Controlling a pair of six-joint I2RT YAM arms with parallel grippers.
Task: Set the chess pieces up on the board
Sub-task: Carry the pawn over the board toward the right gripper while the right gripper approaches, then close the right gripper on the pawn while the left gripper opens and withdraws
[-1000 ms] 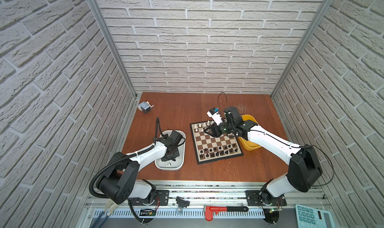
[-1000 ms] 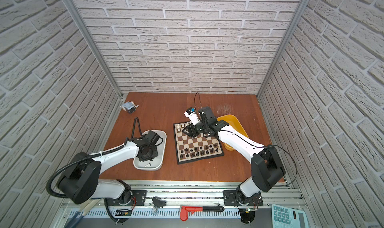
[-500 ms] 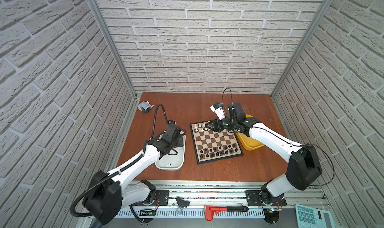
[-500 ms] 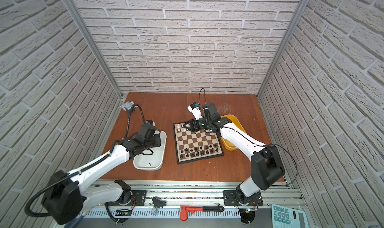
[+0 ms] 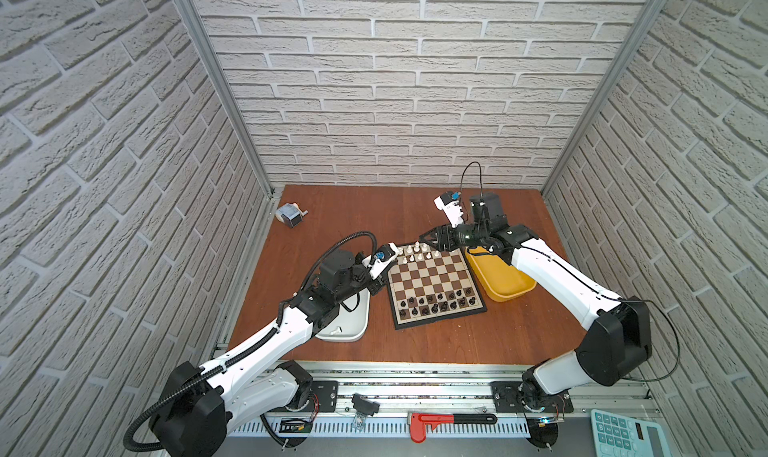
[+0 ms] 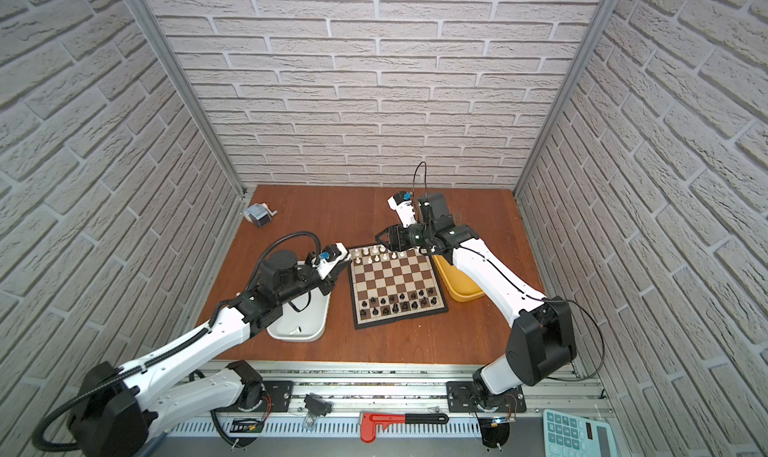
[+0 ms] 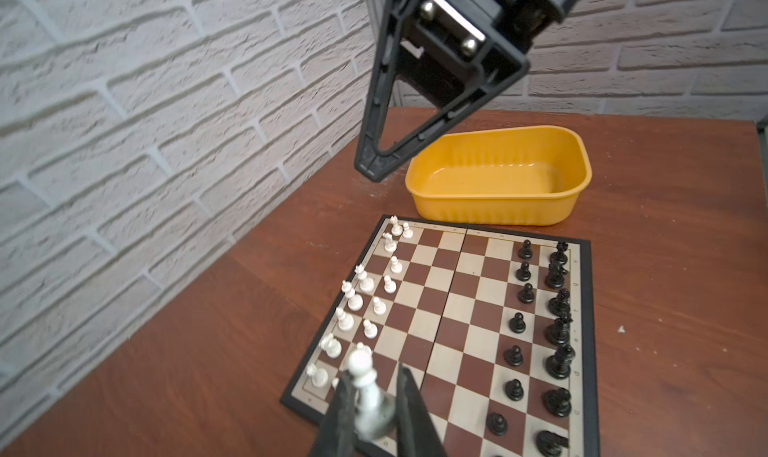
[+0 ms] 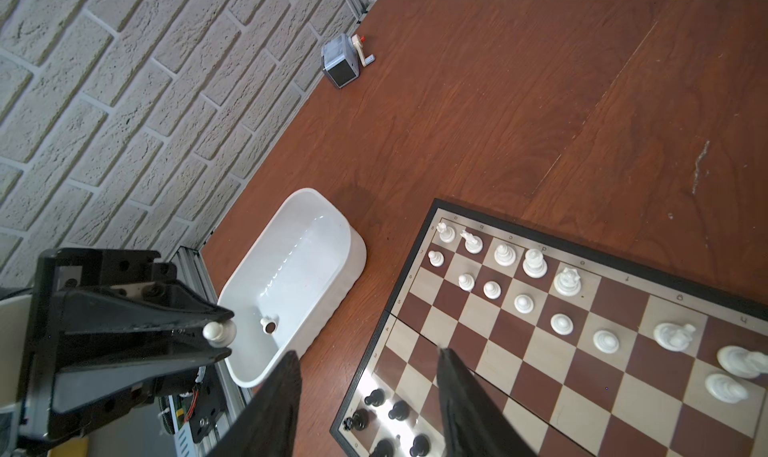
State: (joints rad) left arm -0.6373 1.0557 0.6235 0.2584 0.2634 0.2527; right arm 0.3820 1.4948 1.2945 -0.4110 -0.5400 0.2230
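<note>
Board [image 5: 434,286] has the left gripper [image 7: 374,376] newly arrived at its 10 o'clock corner from the white tub [image 8: 357,263], clamped on a white pawn [image 7: 365,388]. The right gripper [image 8: 368,353] backed off at 12 o'clock, jaws apart, empty. Pawn lies along the fingers [image 7: 413,409], head outward, so handing it to the right gripper's next I reckon.

The left arm [image 5: 266,342] and the right arm [image 5: 552,276] are white with black joints. The left one has a bumpy black hose [image 5: 353,234]. The right one has a thin, loopy black cable [image 5: 472,163]. The fingers [image 7: 372,159] are black triangles with shiny screws [image 7: 469,45].
</note>
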